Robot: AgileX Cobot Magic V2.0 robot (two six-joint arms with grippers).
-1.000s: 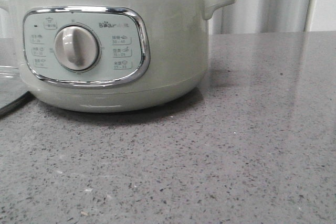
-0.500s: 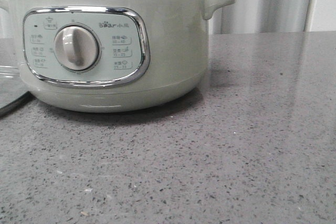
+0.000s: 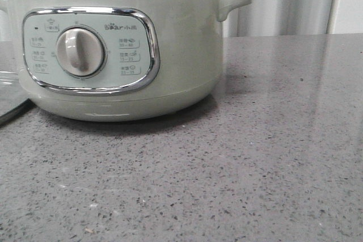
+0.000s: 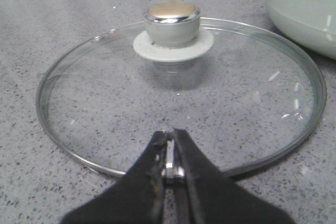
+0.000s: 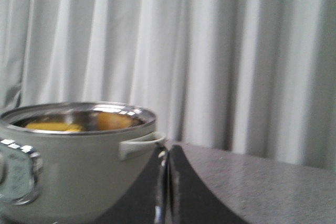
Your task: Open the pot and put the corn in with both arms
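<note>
The pale grey-green pot [image 3: 181, 55] stands at the left of the front view, uncovered, its dial panel facing me. In the right wrist view the pot [image 5: 73, 177] shows the yellow corn [image 5: 55, 127] lying inside, below the steel rim. My right gripper [image 5: 168, 153] is shut and empty, beside the pot's side handle [image 5: 139, 144]. In the left wrist view the glass lid [image 4: 178, 93] with its knob [image 4: 172, 22] lies flat on the counter next to the pot [image 4: 304, 9]. My left gripper [image 4: 169, 136] is shut and empty, above the lid's near rim.
The speckled grey counter [image 3: 272, 157] stretches to the right of the pot. A white curtain [image 5: 220, 51] hangs behind. The lid's edge [image 3: 10, 97] shows at the far left of the front view.
The front view has shifted very slightly; the pot sits a touch further left in it. Nothing else has visibly changed.
</note>
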